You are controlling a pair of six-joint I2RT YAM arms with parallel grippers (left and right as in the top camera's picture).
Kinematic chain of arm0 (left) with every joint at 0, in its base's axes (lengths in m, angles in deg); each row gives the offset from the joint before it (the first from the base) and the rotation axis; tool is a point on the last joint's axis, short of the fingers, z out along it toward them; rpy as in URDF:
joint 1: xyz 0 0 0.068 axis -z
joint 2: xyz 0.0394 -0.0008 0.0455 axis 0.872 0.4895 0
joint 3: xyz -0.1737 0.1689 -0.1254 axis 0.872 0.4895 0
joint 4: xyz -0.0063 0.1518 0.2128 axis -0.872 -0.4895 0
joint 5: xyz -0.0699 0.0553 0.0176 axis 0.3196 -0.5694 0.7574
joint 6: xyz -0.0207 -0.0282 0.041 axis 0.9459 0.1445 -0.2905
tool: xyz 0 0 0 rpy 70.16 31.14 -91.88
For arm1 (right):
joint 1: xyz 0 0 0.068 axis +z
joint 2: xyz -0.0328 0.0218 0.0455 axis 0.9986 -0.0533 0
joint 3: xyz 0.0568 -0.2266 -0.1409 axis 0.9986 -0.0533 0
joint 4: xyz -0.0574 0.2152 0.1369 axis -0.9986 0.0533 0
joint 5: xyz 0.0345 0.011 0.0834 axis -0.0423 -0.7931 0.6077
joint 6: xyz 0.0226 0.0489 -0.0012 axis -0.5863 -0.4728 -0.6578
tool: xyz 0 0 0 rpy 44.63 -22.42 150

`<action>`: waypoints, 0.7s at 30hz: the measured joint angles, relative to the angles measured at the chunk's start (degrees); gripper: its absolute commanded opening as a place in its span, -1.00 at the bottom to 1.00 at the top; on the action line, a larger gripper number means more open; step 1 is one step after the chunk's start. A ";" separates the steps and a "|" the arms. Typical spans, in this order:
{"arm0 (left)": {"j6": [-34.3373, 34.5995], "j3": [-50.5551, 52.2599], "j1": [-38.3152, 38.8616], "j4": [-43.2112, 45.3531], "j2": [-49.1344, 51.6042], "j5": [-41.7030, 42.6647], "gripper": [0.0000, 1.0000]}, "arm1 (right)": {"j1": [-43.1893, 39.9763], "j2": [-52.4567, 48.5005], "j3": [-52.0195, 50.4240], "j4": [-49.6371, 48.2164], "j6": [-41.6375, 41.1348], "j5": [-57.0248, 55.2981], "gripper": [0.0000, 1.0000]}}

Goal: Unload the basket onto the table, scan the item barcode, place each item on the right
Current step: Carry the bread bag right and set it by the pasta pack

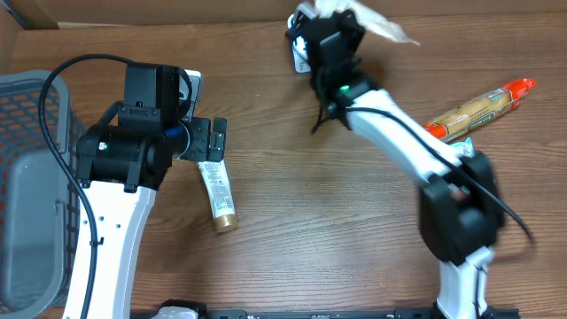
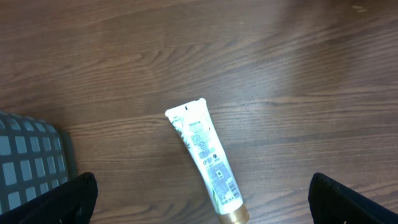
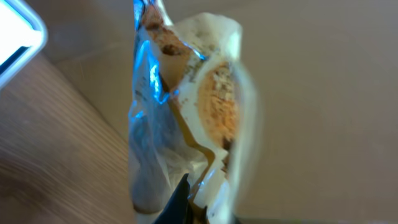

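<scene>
At the far middle of the table (image 1: 310, 204) the right hand (image 1: 335, 31) is clamped tight on a crinkly snack packet (image 1: 381, 25), while the left hand (image 1: 211, 142) hangs spread wide over a white tube (image 1: 217, 190) lying left of centre.

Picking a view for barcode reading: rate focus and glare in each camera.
Overhead: even light, tube clear, packet washed out at the top edge. Left wrist: sharp, tube print visible, no glare. Right wrist: packet too close, out of focus, glare on its foil.

Left gripper (image 1: 211, 140) splayed wide, right gripper (image 1: 330, 31) clamped tight — arm stretched forward
</scene>
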 measured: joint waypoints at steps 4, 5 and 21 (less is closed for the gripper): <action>0.00 0.00 0.00 -0.04 0.00 0.00 0.99 | -0.22 15.02 0.26 17.49 -14.84 5.35 -0.93; 0.00 0.00 0.00 0.02 0.00 -0.02 0.99 | -0.66 19.91 0.39 23.21 -20.55 8.57 -0.93; 0.00 0.00 0.00 -0.02 0.00 0.00 0.99 | -50.88 34.80 -5.16 61.29 -62.29 64.35 -0.93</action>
